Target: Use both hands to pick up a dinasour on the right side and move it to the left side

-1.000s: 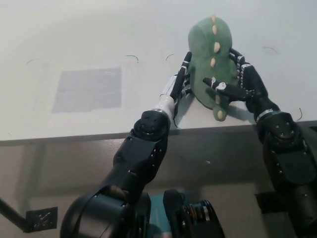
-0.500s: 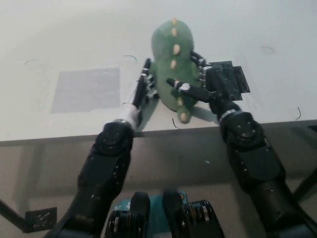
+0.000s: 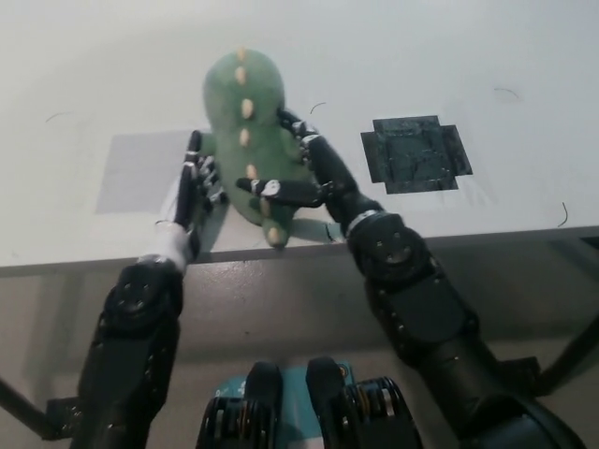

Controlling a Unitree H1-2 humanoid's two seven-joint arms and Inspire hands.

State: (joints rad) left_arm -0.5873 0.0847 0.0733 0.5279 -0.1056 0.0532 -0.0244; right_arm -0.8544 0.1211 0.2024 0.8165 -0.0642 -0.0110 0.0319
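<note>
Head view: green plush dinosaur [image 3: 245, 131] with cream spikes, clasped between left hand [image 3: 192, 192] and right hand [image 3: 304, 173] over white bench [image 3: 421, 56] near pale left patch [image 3: 131, 168]; keep squeeze even while lowering.

My black right hand [image 3: 314, 178] and my left hand [image 3: 192, 192], dark fingers over a white wrist, flank a green dinosaur [image 3: 245, 117] with cream spikes on a white table [image 3: 449, 47] marked by a pale grey patch [image 3: 131, 168] and a black patch [image 3: 416, 154].
</note>
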